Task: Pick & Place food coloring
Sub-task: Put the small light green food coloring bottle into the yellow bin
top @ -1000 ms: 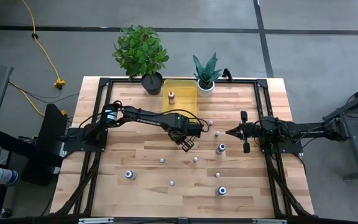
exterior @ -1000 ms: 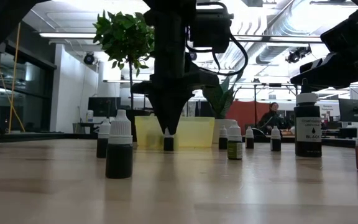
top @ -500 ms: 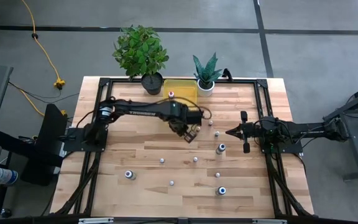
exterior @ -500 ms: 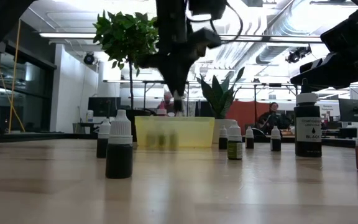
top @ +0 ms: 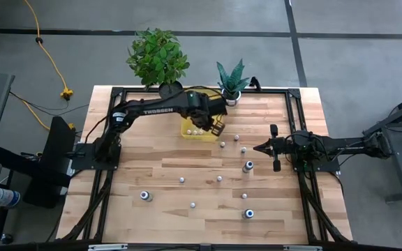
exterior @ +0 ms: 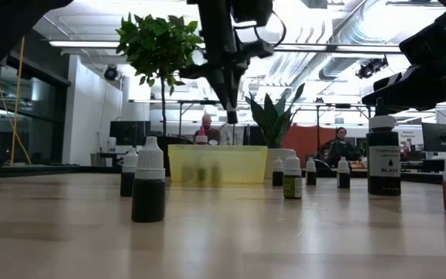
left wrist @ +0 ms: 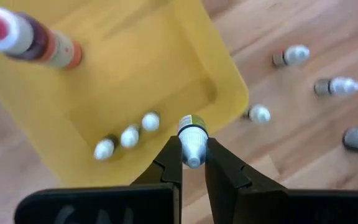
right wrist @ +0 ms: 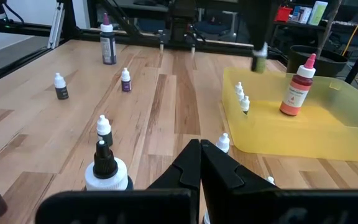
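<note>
The left gripper (left wrist: 192, 163) is hanging over the near right corner of the translucent yellow plastic bin (top: 189, 130) at the table's far edge, its jaws nearly closed, pinching a tiny white-capped food coloring bottle (left wrist: 192, 143) by the cap. The right gripper (right wrist: 199, 163) is waiting at the table's right side, its jaws pressed together, empty.

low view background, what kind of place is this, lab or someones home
Most likely a lab or open workshop-office, not a home: exposed ceiling ducts, desks with monitors, and a person seated at a workstation behind the wooden table.
</note>
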Controlling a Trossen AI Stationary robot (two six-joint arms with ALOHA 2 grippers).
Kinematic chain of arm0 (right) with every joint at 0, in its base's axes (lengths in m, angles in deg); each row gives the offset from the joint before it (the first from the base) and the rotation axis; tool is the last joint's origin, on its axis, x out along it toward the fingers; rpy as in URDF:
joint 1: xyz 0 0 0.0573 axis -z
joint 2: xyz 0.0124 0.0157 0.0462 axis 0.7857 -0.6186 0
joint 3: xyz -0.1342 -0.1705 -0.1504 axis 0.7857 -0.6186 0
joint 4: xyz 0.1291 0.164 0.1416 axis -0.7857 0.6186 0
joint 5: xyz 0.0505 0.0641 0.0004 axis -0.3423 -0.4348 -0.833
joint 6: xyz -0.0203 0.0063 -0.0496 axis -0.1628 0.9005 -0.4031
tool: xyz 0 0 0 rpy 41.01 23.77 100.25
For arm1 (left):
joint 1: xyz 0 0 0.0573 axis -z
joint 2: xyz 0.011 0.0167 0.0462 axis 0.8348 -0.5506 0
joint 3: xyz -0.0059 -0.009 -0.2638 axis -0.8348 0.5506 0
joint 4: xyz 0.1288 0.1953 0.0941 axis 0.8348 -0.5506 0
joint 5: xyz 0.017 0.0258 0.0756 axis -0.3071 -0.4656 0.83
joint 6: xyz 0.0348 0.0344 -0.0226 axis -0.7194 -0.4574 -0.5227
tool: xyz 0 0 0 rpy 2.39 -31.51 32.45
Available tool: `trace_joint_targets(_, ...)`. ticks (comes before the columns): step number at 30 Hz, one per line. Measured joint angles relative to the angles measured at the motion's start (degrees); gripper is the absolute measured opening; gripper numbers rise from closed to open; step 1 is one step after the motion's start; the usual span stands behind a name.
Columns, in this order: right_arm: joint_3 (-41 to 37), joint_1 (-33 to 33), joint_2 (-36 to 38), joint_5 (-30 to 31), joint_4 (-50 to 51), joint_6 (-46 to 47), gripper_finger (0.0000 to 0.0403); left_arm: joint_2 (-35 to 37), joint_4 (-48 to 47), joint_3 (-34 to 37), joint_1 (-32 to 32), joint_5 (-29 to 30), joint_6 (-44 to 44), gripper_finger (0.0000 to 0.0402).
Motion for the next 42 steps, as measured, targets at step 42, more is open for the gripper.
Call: trace_joint_targets(42,0.0,-0.01,-0.02,0.01,-0.01,-0.01,0.0,-5.74,7.97,7.54,-1.82,1.5,12.35,0.0026)
